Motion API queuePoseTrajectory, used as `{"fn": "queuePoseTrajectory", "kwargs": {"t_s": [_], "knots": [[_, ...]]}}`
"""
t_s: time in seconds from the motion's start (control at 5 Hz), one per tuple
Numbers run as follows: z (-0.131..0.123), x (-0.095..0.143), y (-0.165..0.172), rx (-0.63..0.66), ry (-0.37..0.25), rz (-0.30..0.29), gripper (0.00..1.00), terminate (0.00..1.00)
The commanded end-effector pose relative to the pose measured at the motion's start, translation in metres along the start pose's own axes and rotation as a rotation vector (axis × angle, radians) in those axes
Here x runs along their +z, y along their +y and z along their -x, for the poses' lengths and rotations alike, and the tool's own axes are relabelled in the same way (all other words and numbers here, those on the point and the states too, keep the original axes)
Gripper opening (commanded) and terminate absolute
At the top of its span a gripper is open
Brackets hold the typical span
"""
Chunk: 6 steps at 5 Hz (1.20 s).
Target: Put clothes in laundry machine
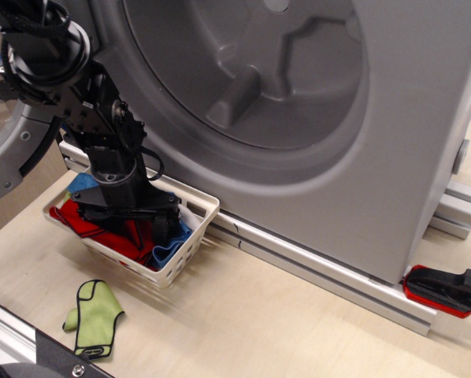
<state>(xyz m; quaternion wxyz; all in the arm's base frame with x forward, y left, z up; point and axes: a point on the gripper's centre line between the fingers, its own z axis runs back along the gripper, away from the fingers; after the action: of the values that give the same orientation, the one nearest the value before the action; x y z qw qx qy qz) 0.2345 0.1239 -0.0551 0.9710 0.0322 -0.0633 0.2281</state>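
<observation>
So in the one camera view the black gripper (133,224) is shoved right down into the white lattice basket (194,236), which sits on the light wood table (283,323) just in front of the laundry machine (361,142), near its left end. The clothes (101,228) are all packed in that basket: red ones with black trim on the left and middle, a bit of blue poking out at the back left corner and more blue along the front right side. The fingers are buried in the pile with red cloth bunched around them, so I honestly can't tell whether they're clamped on anything or spread apart (the black finger parts blend into the black trim too). The arm (78,87) comes down from the upper left, crossing in front of the machine's left edge. The ribbed grey drum (251,71) is wide open with nothing inside, and part of the round door (15,150) shows at the far left edge. A lime-green mitt with black edging (94,317) lies flat on the table in front of the basket, apart from it. Over at the right edge there's a red and black tool (444,291) lying beside the aluminium rail (314,264) under the machine.
</observation>
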Motion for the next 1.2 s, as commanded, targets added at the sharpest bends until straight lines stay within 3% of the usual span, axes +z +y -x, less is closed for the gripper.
{"fn": "queuePoseTrajectory", "kwargs": {"t_s": [0.0, 0.2, 0.6, 1.0], "knots": [[-0.01, 0.007, 0.003, -0.004, -0.057, -0.026, 0.0, 0.0], [-0.012, 0.023, 0.005, -0.016, -0.085, -0.028, 0.0, 0.0], [-0.02, 0.084, 0.006, 0.014, -0.174, 0.017, 0.0, 0.0], [-0.013, 0.144, -0.017, -0.044, -0.196, 0.107, 0.0, 0.0]]}}
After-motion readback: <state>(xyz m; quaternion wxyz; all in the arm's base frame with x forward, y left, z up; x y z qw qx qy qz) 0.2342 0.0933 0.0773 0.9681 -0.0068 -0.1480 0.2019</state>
